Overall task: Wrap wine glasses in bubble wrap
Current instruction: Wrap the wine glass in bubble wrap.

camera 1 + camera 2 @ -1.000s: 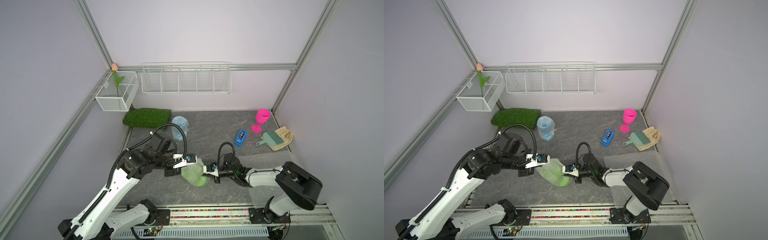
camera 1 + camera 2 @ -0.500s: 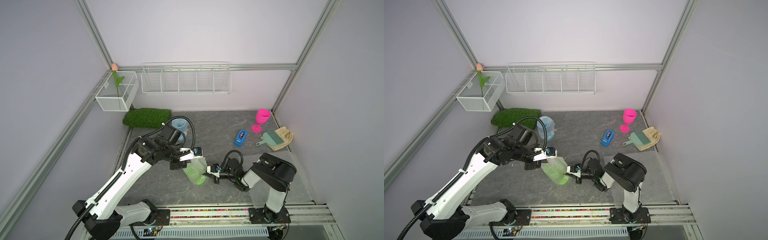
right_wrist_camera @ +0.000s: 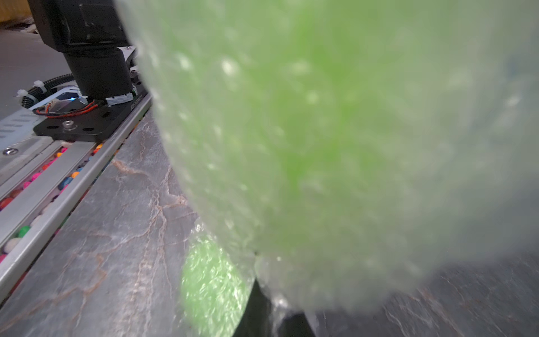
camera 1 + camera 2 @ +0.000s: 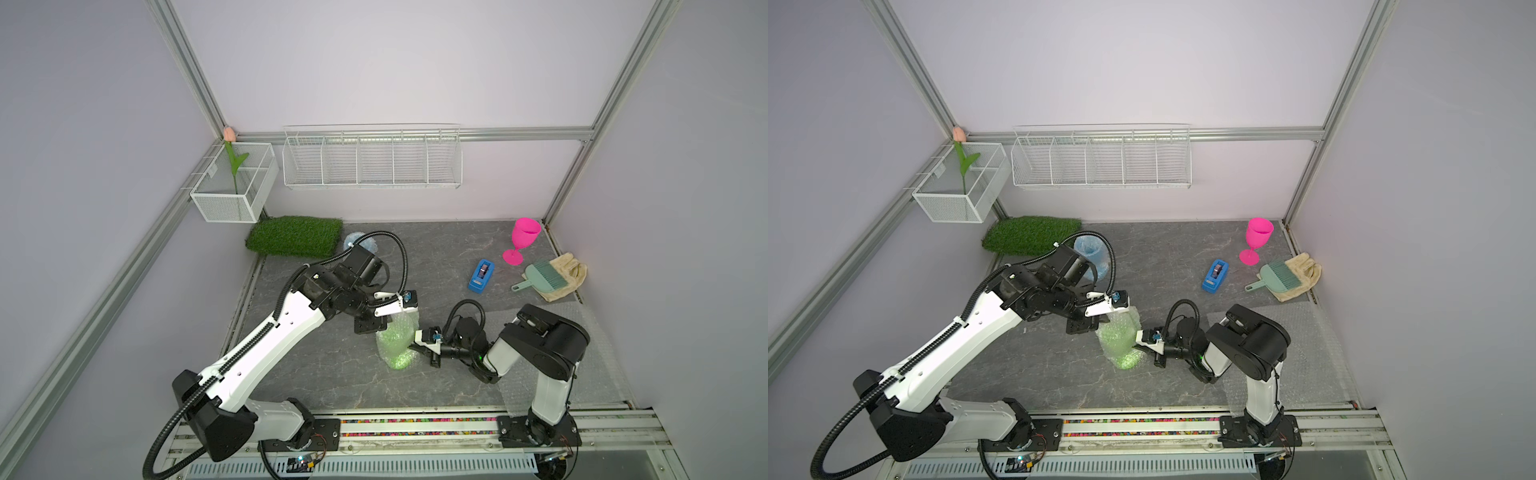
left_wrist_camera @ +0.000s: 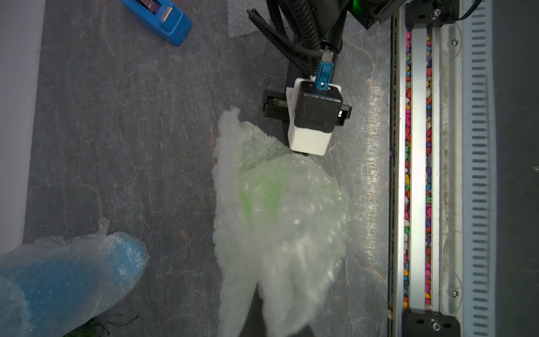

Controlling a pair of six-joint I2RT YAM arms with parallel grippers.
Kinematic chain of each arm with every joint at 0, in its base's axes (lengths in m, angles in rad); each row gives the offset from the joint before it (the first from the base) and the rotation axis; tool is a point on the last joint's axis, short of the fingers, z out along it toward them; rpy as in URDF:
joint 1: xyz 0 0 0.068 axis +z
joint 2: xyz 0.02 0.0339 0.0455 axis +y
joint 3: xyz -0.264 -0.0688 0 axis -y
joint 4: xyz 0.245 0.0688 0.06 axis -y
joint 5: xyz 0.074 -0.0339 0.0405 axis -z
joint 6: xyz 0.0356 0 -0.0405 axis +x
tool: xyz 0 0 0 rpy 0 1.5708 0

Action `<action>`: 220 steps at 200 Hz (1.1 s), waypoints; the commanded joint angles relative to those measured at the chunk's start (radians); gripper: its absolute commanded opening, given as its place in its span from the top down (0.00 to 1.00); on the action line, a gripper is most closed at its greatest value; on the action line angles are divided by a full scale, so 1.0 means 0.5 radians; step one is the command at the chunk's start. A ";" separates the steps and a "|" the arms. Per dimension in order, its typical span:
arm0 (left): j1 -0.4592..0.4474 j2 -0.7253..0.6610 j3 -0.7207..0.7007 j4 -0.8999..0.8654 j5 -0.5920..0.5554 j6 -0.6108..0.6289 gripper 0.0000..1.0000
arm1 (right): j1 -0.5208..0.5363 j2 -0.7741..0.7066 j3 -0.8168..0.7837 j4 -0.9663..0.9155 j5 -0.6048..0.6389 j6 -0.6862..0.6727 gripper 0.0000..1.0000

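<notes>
Looking down in both top views, the green goblet (image 4: 400, 360) sits near the middle of the bench's (image 4: 316, 374) front edge. It is swathed in clear, knobbly bubble wrap (image 4: 395, 336) that pales its colour. The left gripper (image 4: 386, 327) is clamped on the crumpled top of the wrap. The right gripper (image 4: 414, 347) pinches its side, jaws together on the plastic. A blue goblet (image 4: 1090, 253), also wrapped, sits toward the back left corner beside a shaggy grass mat (image 4: 1030, 235). The bare pink goblet (image 4: 1257, 239), smooth and glossy, stands upright in the back right corner, near a boxy blue tape dispenser (image 4: 1215, 276). A flat sheet (image 4: 1316, 353) of wrap lies along the right edge.

From the left wrist, the wrapped green goblet (image 5: 277, 210) is a puffy cone over veined grey stone.

From the right wrist, the bubble wrap (image 3: 335, 146) fills the picture as a soft green haze, with the round foot (image 3: 210, 283) showing brighter below.
</notes>
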State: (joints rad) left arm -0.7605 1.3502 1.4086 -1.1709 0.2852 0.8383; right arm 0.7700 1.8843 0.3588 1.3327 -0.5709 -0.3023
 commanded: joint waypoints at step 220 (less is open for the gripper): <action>-0.113 0.481 0.258 -0.214 -0.090 -0.227 0.66 | -0.035 -0.025 -0.004 -0.251 0.024 -0.023 0.93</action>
State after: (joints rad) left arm -0.8207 1.6432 1.4456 -1.1885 0.2855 0.7345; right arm 0.7650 1.8832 0.3599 1.2991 -0.5690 -0.3031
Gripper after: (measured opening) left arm 0.322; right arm 0.073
